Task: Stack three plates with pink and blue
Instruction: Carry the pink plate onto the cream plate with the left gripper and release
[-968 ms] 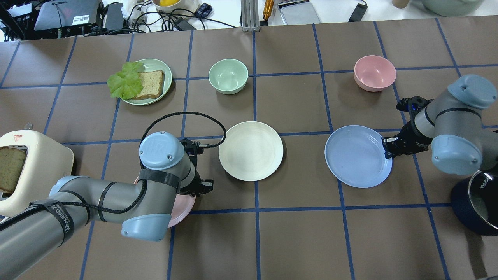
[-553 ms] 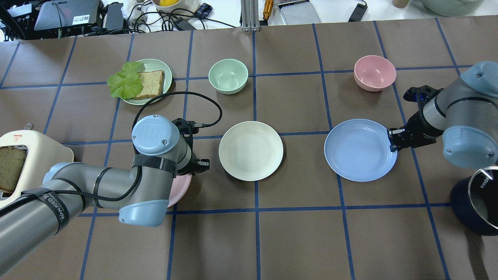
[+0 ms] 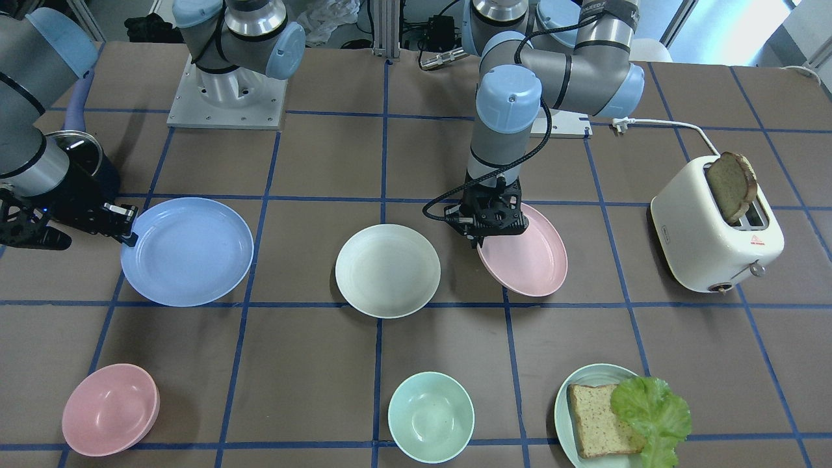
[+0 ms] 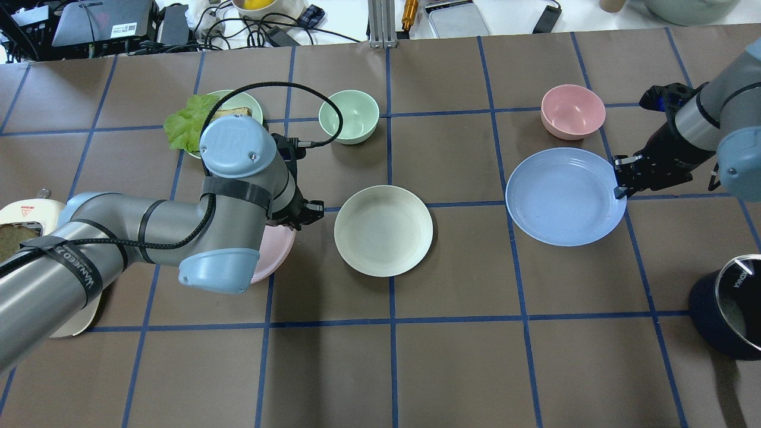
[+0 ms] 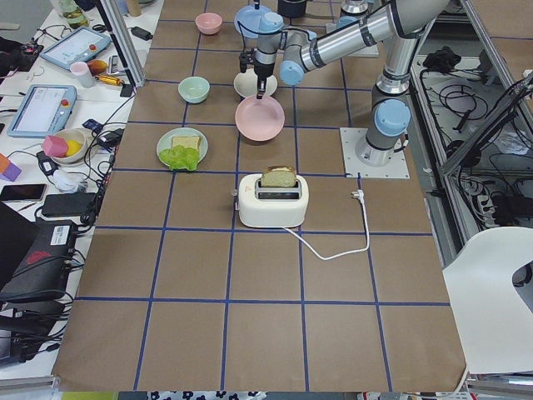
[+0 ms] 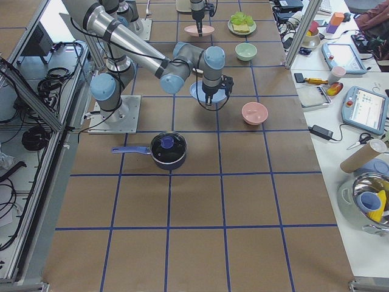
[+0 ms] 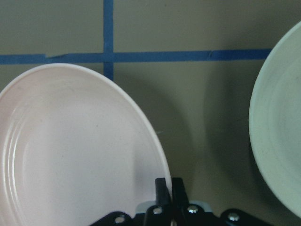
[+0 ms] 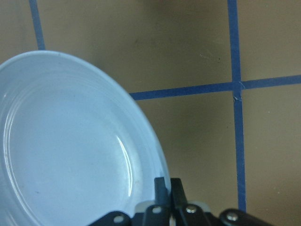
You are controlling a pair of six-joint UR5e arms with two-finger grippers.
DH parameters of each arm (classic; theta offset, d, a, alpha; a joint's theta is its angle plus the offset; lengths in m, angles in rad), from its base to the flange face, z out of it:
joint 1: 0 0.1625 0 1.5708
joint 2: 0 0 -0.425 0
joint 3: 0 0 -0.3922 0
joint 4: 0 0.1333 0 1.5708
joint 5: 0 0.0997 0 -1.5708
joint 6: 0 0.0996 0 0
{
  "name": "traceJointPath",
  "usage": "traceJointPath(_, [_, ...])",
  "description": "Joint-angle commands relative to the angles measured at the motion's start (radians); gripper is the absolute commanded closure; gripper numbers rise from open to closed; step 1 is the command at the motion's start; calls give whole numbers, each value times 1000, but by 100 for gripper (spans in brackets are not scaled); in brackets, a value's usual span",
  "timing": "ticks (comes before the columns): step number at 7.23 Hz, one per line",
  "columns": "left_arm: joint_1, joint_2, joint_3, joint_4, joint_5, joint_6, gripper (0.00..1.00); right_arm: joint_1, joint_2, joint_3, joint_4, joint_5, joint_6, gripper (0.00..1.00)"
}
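Note:
The cream-white plate lies flat at the table's middle, also in the front view. My left gripper is shut on the rim of the pale pink plate and holds it tilted just left of the cream plate; my arm covers most of it in the overhead view. In the left wrist view the fingers pinch the pink rim. My right gripper is shut on the rim of the light blue plate, held slightly above the table; this also shows in the right wrist view.
A mint bowl and a pink bowl stand at the far side. A mint plate with bread and lettuce lies far left. A toaster with a slice stands at the left, a dark pot near right.
Both arms have moved away from the robot with their plates. The pink plate went toward the far side beside the cream plate. The blue plate went far and slightly right.

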Motion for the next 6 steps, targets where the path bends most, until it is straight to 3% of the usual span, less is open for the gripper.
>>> traceJointPath(1, [-133,-59,159,-101,0,-136,100,11,-2,-24,18,1,29,100])
traceJointPath(3, [-305,-194,302,-135,8,-176,100,19,1,-43,24,-2,34,100])
traceJointPath(6, [-371,-336,430,-139,42,-276,100,18,7,-55,26,-4,34,100])
